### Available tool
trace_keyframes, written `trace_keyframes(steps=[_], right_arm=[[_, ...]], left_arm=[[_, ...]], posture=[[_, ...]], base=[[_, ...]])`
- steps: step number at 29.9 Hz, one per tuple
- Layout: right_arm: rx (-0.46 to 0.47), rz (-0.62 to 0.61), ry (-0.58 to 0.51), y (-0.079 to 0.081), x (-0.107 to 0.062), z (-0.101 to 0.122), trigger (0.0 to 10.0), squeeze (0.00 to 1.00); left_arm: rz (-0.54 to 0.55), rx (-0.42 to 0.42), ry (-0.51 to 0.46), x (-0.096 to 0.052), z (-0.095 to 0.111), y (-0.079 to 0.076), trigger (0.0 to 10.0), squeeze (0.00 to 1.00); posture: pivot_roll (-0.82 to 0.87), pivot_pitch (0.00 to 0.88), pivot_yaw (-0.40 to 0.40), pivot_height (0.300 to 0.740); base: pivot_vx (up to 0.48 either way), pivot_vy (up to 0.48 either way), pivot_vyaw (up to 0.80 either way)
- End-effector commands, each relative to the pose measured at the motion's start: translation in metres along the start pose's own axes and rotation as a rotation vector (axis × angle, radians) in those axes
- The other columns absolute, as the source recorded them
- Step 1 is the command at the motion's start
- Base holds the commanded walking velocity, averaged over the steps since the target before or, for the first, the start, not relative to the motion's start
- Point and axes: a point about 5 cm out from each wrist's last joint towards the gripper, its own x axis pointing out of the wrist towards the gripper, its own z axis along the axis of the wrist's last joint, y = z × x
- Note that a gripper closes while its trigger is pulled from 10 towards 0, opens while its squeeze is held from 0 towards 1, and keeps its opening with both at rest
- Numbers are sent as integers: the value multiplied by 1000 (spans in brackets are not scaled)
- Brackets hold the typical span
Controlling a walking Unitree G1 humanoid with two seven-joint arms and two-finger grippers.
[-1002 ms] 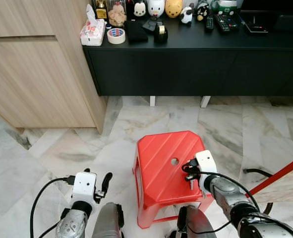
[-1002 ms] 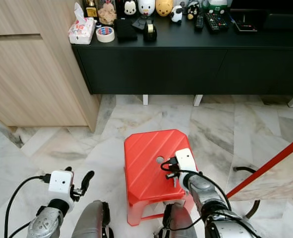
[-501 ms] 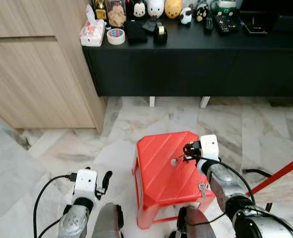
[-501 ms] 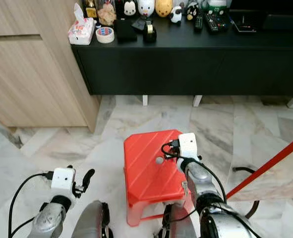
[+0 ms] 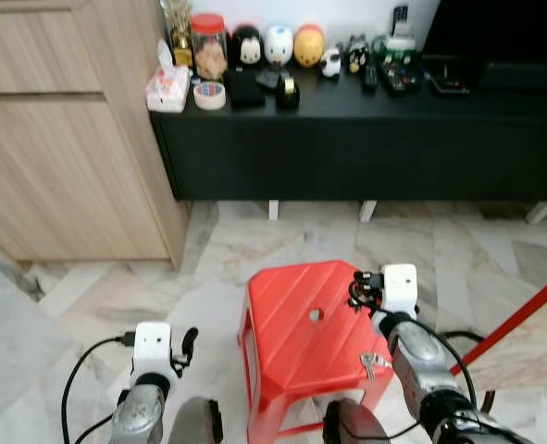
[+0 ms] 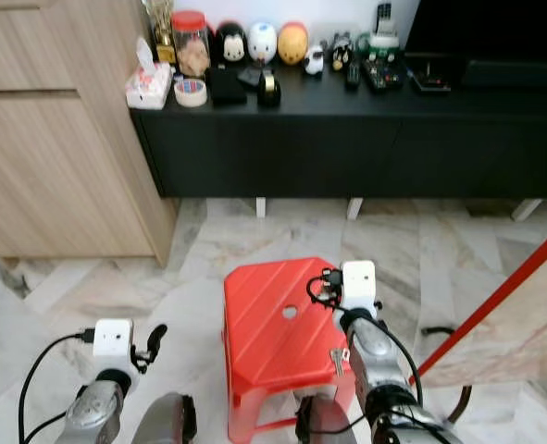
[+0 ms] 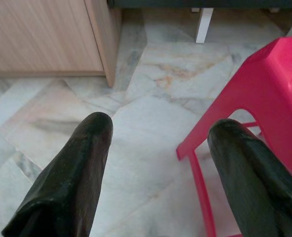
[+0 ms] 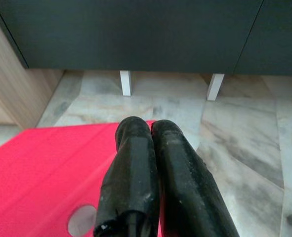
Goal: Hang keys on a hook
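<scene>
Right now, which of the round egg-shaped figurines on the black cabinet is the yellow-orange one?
The yellow-orange figurine is the rightmost of the three, beside the white figurine in the middle; the black-and-white figurine stands leftmost, next to the red-lidded jar.

Both silver arms were extended forward and low in the head views. The left claw was held low on the robot's left side, its two black fingers spread well apart, nothing being gripped between them. The right claw was raised higher, with the forearm angled upward and a black cable looped along it. Its fingers were pressed together along their length.
</scene>
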Motion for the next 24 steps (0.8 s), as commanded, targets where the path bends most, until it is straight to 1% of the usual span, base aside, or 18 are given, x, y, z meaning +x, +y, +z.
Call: trace_keyframes(steps=[1, 5, 12, 14, 24], right_arm=[[12, -4, -12, -1, -1, 1, 10000, 0], [19, -9, -12, -1, 1, 3, 10000, 0], [30, -1, -18, 3, 4, 7, 10000, 0], [26, 7, -5, 5, 4, 5, 10000, 0], [33, 1, 2, 5, 1, 0, 10000, 0]], left_arm=[[30, -31, 24, -2, -7, 2, 10000, 0], [42, -60, 15, 0, -6, 4, 10000, 0], [60, -64, 26, 0, -11, 14, 10000, 0], [48, -51, 25, 0, -11, 14, 10000, 0], [38, -49, 19, -1, -13, 14, 10000, 0]], posture=[[57, 8, -69, 629], [58, 0, -67, 629], [53, 0, -53, 629], [53, 0, -50, 629], [52, 0, -35, 629]], base=[[0, 0, 0], [0, 0, 0], [0, 0, 0], [0, 0, 0], [0, 0, 0]])
